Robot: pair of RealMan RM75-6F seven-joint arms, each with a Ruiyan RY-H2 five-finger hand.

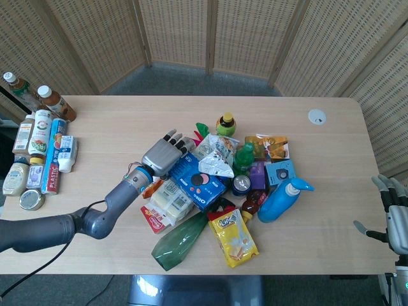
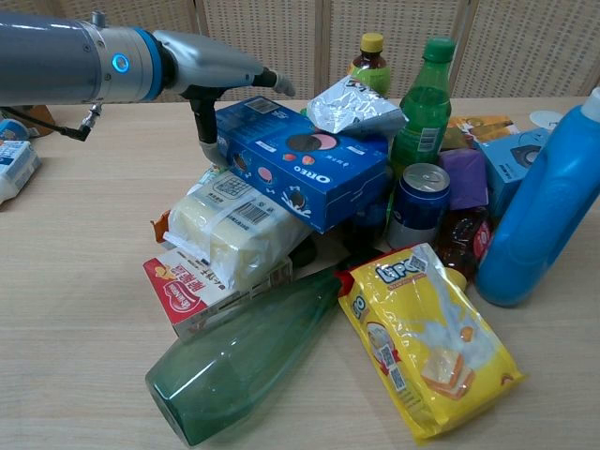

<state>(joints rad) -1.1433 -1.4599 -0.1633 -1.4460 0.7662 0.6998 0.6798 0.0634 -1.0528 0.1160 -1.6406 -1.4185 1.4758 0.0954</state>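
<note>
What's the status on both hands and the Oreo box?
Left hand on the blue Oreo box, fingers over its top. Right hand open at the table edge, holding nothing. Silver snack bag and green soda bottle crowd the box.
</note>
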